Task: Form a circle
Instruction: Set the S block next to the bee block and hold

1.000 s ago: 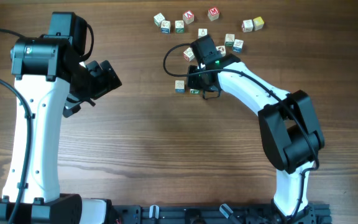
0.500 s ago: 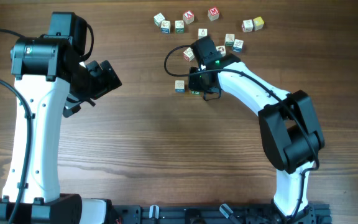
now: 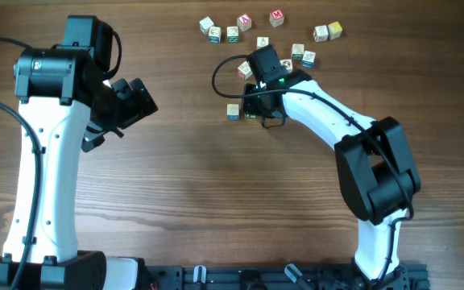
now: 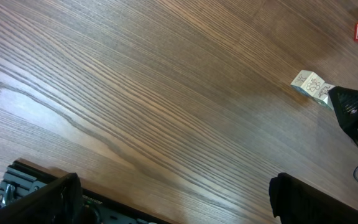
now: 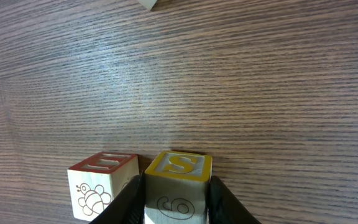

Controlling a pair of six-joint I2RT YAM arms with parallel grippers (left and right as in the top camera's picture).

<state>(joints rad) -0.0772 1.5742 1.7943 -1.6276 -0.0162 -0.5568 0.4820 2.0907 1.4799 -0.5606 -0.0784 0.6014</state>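
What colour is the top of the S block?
The S block is white on top; the right wrist view shows it best.

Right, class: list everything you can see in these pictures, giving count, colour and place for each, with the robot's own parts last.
table: one, brown wood, under everything.
scattered cubes: at least eleven, white with coloured faces, far side of the table, towards the right.
S cube: one, yellow on one side, between the right gripper's fingers.
bee cube: one, red-lettered side, close beside the S cube.
left gripper: one, black, open over bare wood.
right gripper: one, black, shut on the S cube.
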